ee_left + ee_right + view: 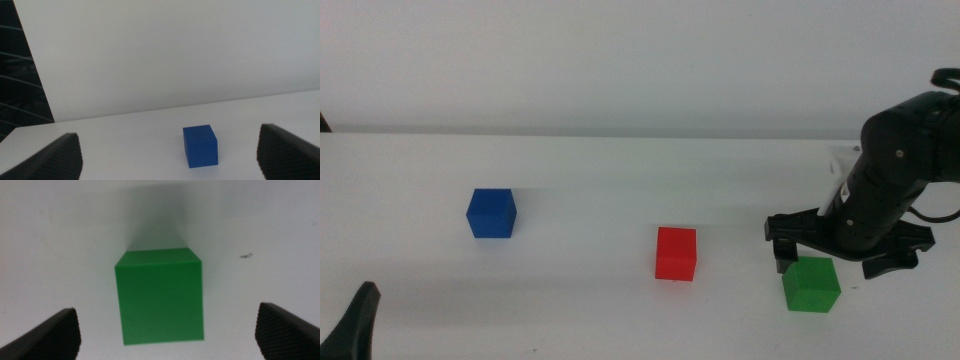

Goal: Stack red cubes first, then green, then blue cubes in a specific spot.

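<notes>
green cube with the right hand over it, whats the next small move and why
Probably lower the right hand straight down around the green cube, then close. The right wrist view shows the cube centred between the wide-open jaws, resting on the table ungripped. The red cube stands alone close by, ready to take the green one. The left hand waits at the near edge.
</notes>
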